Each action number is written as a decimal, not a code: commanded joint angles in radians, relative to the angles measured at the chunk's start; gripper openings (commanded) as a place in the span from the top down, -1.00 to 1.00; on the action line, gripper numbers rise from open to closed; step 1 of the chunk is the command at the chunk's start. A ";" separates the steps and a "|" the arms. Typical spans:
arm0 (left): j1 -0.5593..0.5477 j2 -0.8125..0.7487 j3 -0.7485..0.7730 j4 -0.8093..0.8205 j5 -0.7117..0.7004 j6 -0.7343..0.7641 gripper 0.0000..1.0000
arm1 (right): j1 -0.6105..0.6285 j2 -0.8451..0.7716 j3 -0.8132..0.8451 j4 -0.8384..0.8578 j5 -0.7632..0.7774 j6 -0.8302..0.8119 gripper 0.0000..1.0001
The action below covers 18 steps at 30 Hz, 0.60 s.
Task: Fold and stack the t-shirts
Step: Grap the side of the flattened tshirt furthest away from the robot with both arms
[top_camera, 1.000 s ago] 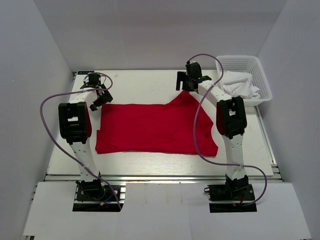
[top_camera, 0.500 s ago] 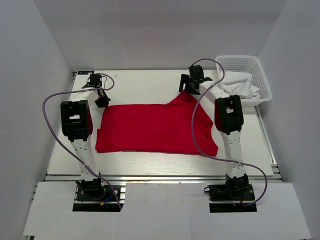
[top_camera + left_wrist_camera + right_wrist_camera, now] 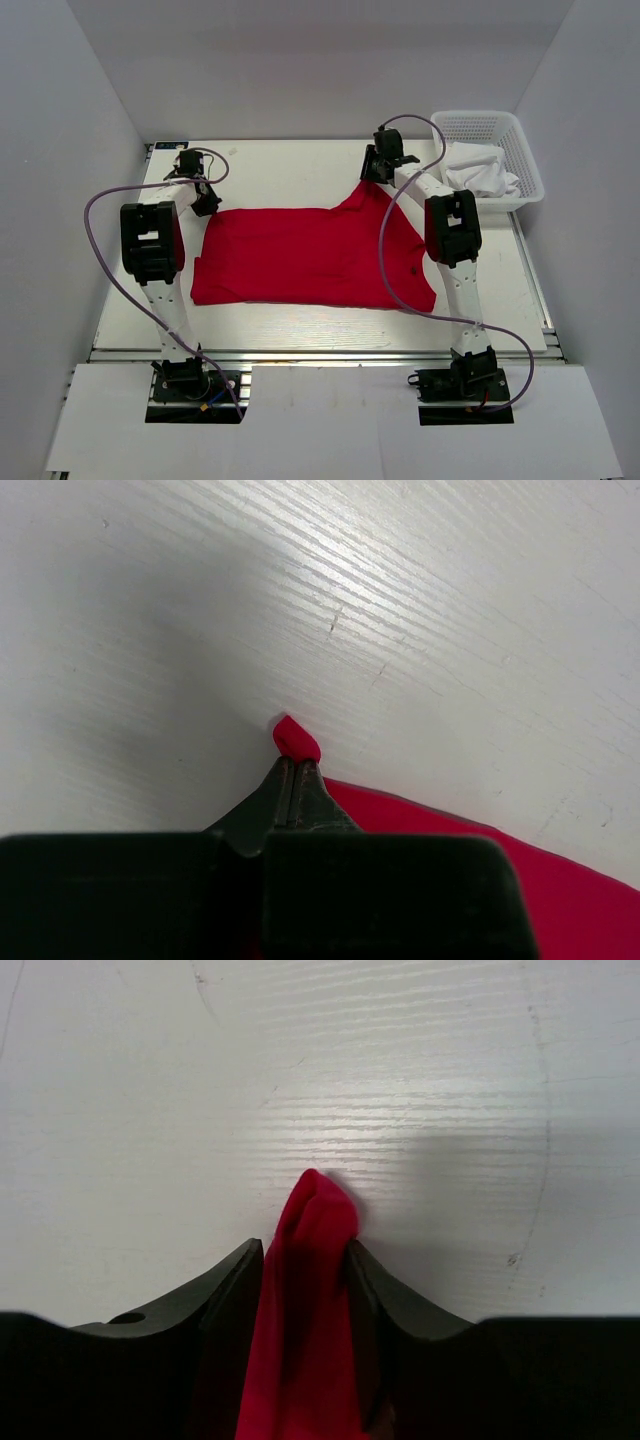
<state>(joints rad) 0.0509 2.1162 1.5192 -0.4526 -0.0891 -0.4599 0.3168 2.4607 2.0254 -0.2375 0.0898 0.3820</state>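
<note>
the left gripper [image 3: 291, 768], jaws pinched tight, grips the far left corner of a plain bright red thin-fabric t-shirt [image 3: 300, 255] spread across the white wooden table [image 3: 280, 165]. the right gripper [image 3: 305, 1250] is closing on its far right corner. a white plastic basket [image 3: 478, 122] at right holds, seemingly, white cloth [image 3: 480, 172].

the surface [image 3: 280, 170] is white, with a fine wood-like grain and a few small scuffs visible up close. a red t-shirt [image 3: 300, 255] lies spread across its middle as a wide, mostly flat rectangle. the shirt's far right corner is drawn out into a narrow peak, and its far left corner ends in a small tip. white surface shows on all sides of the shirt, widest on its right side. a white plastic basket [image 3: 520, 130] sits beyond the shirt's far right corner, apart from it.
</note>
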 commanded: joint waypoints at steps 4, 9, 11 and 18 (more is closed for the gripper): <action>0.001 -0.065 -0.022 -0.018 0.009 0.006 1.00 | 0.016 -0.034 0.045 0.056 0.129 -0.044 0.08; 0.001 -0.075 -0.022 -0.018 0.000 0.006 1.00 | 0.031 -0.026 0.068 0.003 0.186 -0.086 -0.13; 0.001 -0.075 -0.022 -0.018 0.000 0.006 1.00 | 0.038 -0.038 0.065 -0.006 0.200 -0.092 -0.17; 0.001 -0.065 -0.031 -0.018 -0.009 0.015 1.00 | 0.080 -0.071 0.019 0.001 0.235 -0.157 -0.17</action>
<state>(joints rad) 0.0505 2.1109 1.5116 -0.4477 -0.0902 -0.4553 0.3771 2.4599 2.0476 -0.2424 0.2874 0.2668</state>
